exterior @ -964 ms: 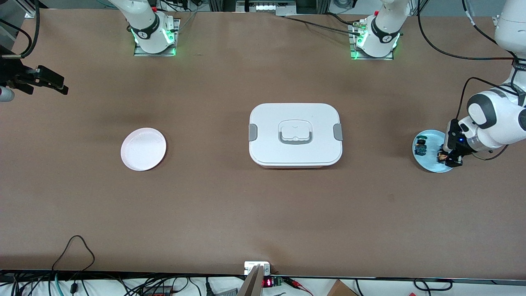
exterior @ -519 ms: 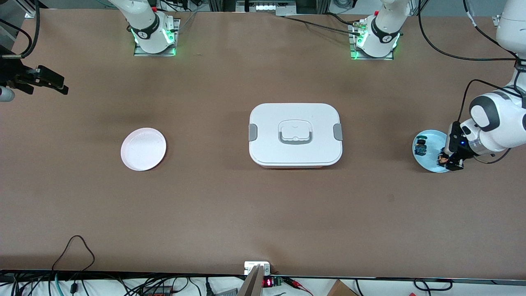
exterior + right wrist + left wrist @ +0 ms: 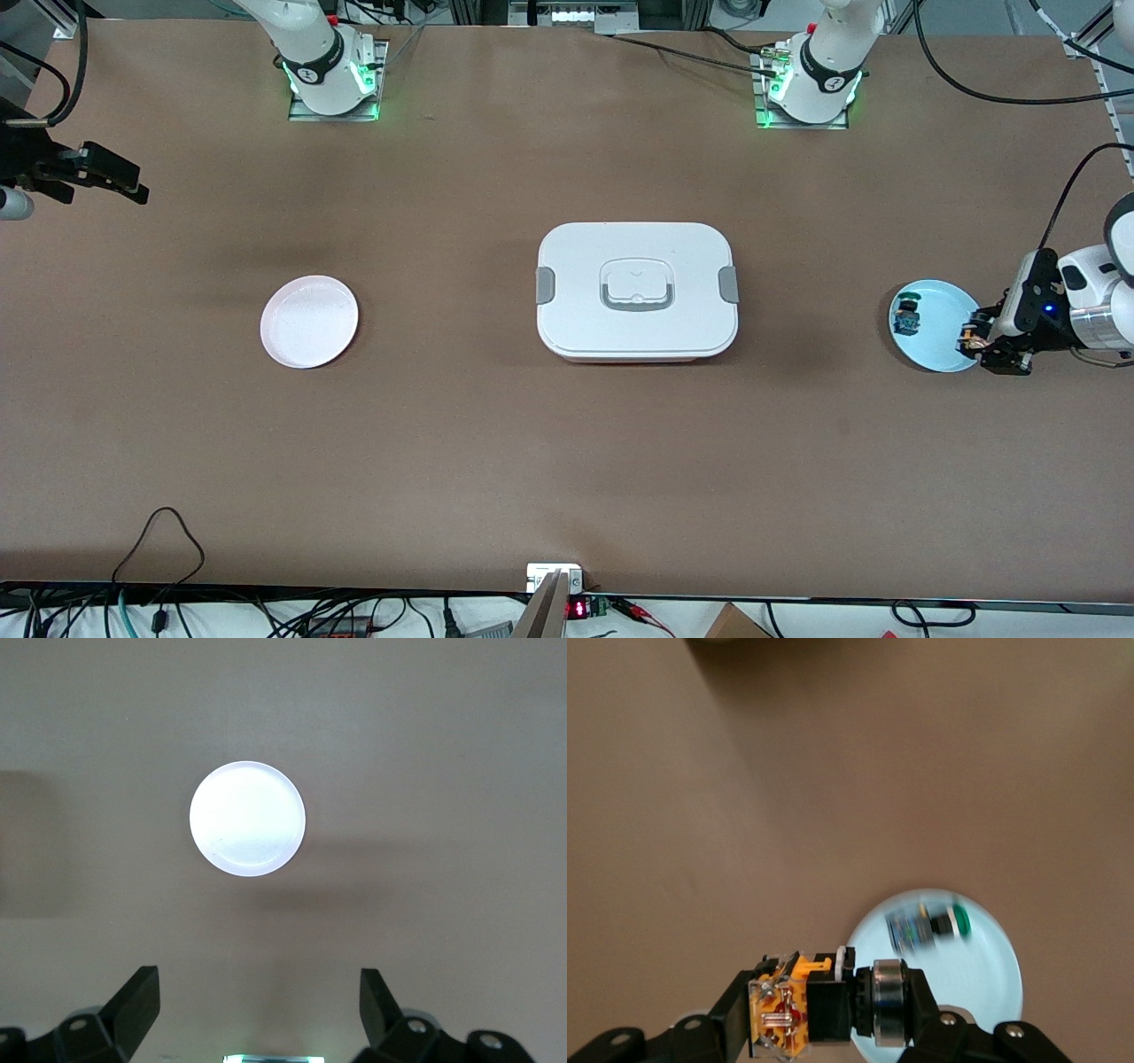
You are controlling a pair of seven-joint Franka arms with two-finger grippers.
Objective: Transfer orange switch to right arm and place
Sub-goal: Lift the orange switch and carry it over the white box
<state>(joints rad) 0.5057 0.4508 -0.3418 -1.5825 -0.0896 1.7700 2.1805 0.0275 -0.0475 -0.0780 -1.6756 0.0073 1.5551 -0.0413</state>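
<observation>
My left gripper (image 3: 982, 344) pinches the orange switch (image 3: 824, 1010) between its fingers, raised over the edge of the blue plate (image 3: 937, 350). A second switch (image 3: 906, 316) lies on that plate. My right gripper (image 3: 257, 1010) waits, fingers spread, above the white plate (image 3: 247, 819).

both arms are glossy white. each base (image 3: 335, 66) sits on a metal plate, has a black collar ring and glows green at the foot; the other base (image 3: 811, 75) carries small red and brass fittings. the left arm's wrist (image 3: 1094, 301) has a dark-grey joint cap, a silver ring, a blue light and black cables looping off it. the left gripper (image 3: 833, 1014) is black with linked fingers and silver screws. the right gripper (image 3: 257, 1001) has black angular fingers, also with silver screws.
</observation>
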